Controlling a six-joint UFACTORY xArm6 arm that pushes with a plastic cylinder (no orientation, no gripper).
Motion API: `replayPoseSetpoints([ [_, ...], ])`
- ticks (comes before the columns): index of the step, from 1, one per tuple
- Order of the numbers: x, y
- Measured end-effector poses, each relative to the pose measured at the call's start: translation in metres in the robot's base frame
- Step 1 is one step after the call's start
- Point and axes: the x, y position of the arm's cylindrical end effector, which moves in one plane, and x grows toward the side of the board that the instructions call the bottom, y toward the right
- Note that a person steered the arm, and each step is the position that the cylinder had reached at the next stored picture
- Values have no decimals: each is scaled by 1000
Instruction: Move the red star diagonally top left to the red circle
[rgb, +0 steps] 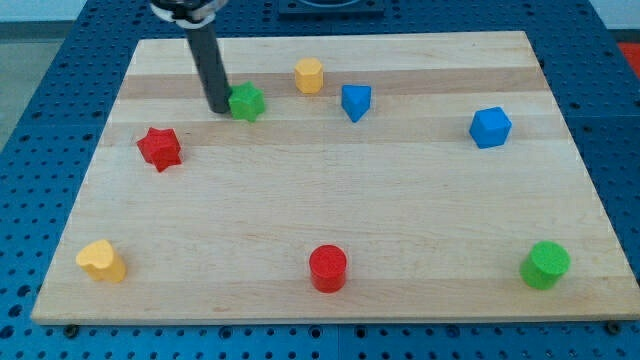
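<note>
The red star (159, 148) lies on the wooden board at the view's left, in the upper half. The red circle (328, 268) stands near the view's bottom, about the middle. My tip (218, 107) rests on the board up and to the right of the red star, apart from it, and touches or nearly touches the left side of the green star (247, 102).
A yellow hexagon block (309, 75) and a blue triangle-like block (355, 102) sit at the view's top middle. A blue cube (490, 127) is at the right. A yellow heart (102, 261) is at bottom left, a green circle (545, 265) at bottom right.
</note>
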Motion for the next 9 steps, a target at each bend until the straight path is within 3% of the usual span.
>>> replayPoseSetpoints([
  [2, -4, -8],
  [3, 4, -53],
  [6, 63, -102],
  [9, 83, -135],
])
